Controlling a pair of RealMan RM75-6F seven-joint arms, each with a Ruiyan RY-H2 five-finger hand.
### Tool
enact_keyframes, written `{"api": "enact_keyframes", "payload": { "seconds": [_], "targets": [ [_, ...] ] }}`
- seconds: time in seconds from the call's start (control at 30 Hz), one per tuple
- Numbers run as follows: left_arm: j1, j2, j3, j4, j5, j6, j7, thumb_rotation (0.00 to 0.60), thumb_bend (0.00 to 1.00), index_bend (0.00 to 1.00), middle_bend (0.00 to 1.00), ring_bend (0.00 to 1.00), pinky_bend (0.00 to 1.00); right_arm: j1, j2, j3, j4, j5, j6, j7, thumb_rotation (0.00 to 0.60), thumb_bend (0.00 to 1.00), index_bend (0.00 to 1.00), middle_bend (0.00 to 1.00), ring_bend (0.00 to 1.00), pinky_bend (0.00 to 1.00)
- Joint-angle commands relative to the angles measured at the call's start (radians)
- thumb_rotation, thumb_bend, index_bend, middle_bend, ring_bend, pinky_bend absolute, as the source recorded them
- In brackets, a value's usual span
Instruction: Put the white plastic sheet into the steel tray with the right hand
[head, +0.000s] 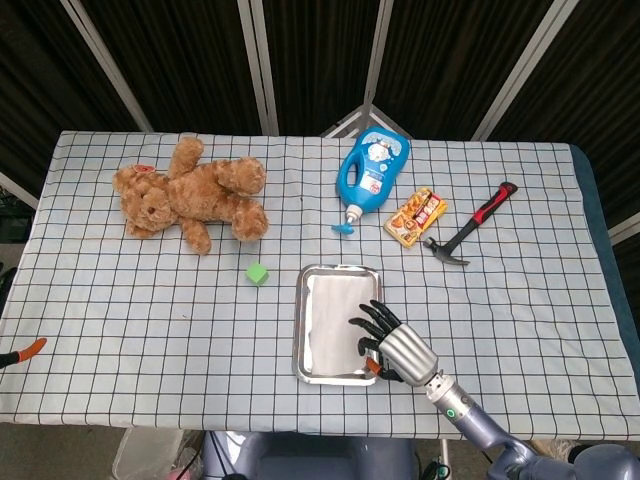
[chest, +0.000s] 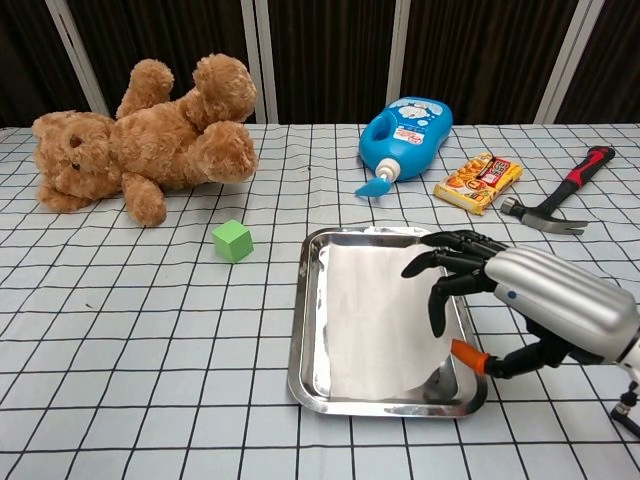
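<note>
Sheet (chest: 375, 315) lies in tray (chest: 305, 330), beside right hand (chest: 530, 300).

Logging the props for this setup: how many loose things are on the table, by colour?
Brown: 1, teddy bear
Green: 1, cube
Blue: 1, bottle
Orange-yellow: 1, snack packet
Red-black: 1, hammer
Silver: 1, steel tray
White: 1, plastic sheet
Total: 7

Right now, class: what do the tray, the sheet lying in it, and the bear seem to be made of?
Tray: probably polished steel, since its rim mirrors light.
Sheet: thin, matte white, likely plastic; it lies flat with one curled corner.
Bear: brown plush fabric with a fuzzy pile, apparently soft stuffing.
</note>
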Motion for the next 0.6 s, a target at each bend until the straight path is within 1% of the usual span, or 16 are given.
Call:
{"api": "enact_keyframes", "payload": {
  "seconds": [0.03, 0.2, 0.43, 0.53, 0.6],
  "targets": [
    [0.001, 0.001, 0.0, -0.001, 0.001, 0.001, -0.001, 0.6, 0.0, 0.0, 0.0, 0.0, 0.0, -0.001, -0.001, 0.001, -0.01, 0.014, -0.016, -0.025, 0.6, 0.46, 0.44, 0.21, 0.0, 0.0],
    [0.001, 0.002, 0.0, -0.001, 0.0, 0.0, -0.006, 0.6, 0.0, 0.0, 0.0, 0.0, 0.0, -0.006, 0.006, 0.007, -0.03, 0.035, -0.027, -0.046, 0.6, 0.46, 0.36, 0.18, 0.0, 0.0],
    [-0.001, 0.003, 0.002, -0.002, 0.004, -0.004, -0.01, 0.6, 0.0, 0.0, 0.0, 0.0, 0.0, -0.015, 0.032, 0.005, -0.089, 0.033, -0.004, -0.093, 0.6, 0.45, 0.19, 0.1, 0.0, 0.0],
    [0.001, 0.005, 0.001, -0.005, 0.003, -0.003, -0.016, 0.6, 0.0, 0.0, 0.0, 0.0, 0.0, -0.021, 0.062, 0.006, -0.133, 0.026, 0.014, -0.143, 0.6, 0.43, 0.16, 0.08, 0.0, 0.0],
    [0.0, 0.006, 0.003, -0.005, 0.006, -0.003, -0.015, 0.6, 0.0, 0.0, 0.0, 0.0, 0.0, -0.024, 0.089, 0.007, -0.171, 0.02, 0.028, -0.172, 0.6, 0.43, 0.15, 0.08, 0.0, 0.0]
  ]
}}
